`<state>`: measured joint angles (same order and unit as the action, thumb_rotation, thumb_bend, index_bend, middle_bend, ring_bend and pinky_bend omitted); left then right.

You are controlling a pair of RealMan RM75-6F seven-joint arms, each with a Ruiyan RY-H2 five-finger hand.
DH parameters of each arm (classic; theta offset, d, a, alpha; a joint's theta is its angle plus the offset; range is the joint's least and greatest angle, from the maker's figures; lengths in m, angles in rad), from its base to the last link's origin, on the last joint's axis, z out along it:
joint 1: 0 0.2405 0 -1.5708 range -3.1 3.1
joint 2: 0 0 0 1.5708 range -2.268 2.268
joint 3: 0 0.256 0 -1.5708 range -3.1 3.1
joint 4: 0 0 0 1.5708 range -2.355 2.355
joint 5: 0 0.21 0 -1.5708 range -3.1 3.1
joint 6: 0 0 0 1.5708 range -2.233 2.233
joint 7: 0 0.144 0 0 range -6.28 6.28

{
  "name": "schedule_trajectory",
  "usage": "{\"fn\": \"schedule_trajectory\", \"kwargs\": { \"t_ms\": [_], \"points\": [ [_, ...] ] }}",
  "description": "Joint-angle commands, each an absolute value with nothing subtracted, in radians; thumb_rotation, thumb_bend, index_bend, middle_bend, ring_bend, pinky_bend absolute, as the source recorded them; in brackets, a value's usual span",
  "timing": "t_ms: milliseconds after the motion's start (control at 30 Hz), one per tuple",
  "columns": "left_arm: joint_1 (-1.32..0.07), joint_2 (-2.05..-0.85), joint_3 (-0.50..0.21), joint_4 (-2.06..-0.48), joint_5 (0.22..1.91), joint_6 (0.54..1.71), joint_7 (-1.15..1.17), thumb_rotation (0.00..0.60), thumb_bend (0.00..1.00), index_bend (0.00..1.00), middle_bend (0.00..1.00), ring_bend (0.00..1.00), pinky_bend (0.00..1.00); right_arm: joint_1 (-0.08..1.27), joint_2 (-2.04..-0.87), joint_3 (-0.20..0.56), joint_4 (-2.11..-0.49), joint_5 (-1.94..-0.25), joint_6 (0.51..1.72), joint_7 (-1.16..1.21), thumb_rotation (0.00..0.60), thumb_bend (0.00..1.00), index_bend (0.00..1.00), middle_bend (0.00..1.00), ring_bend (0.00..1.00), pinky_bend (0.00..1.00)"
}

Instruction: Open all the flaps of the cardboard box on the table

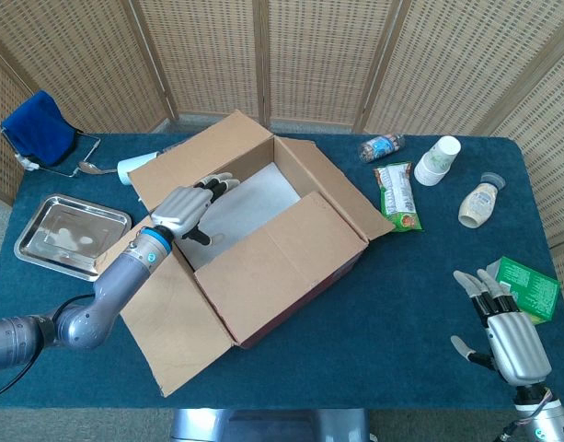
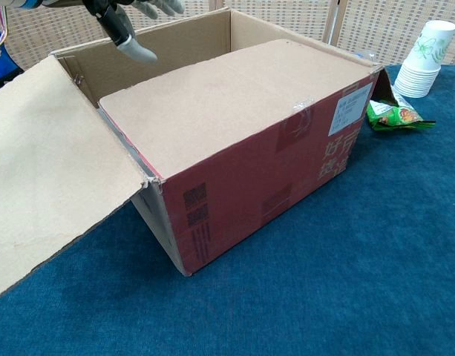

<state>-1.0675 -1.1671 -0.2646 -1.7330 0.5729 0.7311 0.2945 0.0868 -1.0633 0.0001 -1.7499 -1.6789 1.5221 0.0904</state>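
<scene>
Brown cardboard box with red printed side (image 1: 263, 239) sits mid-table on the dark blue carpeted tabletop (image 1: 401, 304), angled. Its near long flap (image 2: 227, 96) lies closed flat over the opening; the left end flap (image 2: 41, 170) is folded out and down, the far long flap (image 1: 203, 152) is folded outward, the right end flap (image 1: 341, 189) is splayed outward. Left hand (image 1: 188, 207) hovers over the open left part of the box, fingers spread and extended, holding nothing; chest view shows only its fingertips (image 2: 134, 48) at the top edge. Right hand (image 1: 507, 336) is at the near right table corner, well apart from the box, fingers apart, empty, just beside a green box. Elsewhere: silver metal tray (image 1: 70, 235) left of the box, stack of white paper cups (image 1: 438, 159), green snack bag (image 1: 397, 196), small cream squeeze bottle (image 1: 479, 203), blue cloth (image 1: 38, 127) at the far left.
</scene>
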Motion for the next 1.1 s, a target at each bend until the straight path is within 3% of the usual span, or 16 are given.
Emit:
{"fn": "schedule_trajectory", "kwargs": {
  "t_ms": [33, 400, 700, 1100],
  "points": [
    [-1.096, -1.156, -0.269, -1.74, 0.497, 0.701, 0.267, 0.6, 0.02, 0.09, 0.14, 0.18, 0.38, 0.087, -1.063, -0.001, -1.75, -1.68, 1.522, 0.09, 0.6, 0.2, 0.06, 0.14, 0.02, 0.16],
    [-1.178, -1.153, -0.228, -1.74, 0.37, 0.648, 0.251, 0.6, 0.03, 0.08, 0.22, 0.3, 0.55, 0.087, -1.064, -0.002, -1.751, -1.685, 1.524, 0.089, 0.6, 0.2, 0.06, 0.14, 0.02, 0.15],
    [-1.215, -1.164, -0.209, -1.742, 0.32, 0.646, 0.231, 0.6, 0.03, 0.08, 0.24, 0.31, 0.61, 0.086, -1.065, -0.003, -1.75, -1.688, 1.527, 0.084, 0.6, 0.2, 0.06, 0.14, 0.02, 0.15],
    [-1.188, -1.155, -0.248, -1.772, 0.389, 0.632, 0.129, 0.6, 0.03, 0.07, 0.21, 0.34, 0.67, 0.068, -1.108, 0.025, -1.721, -1.692, 1.59, 0.001, 0.6, 0.21, 0.06, 0.13, 0.02, 0.16]
  ]
}}
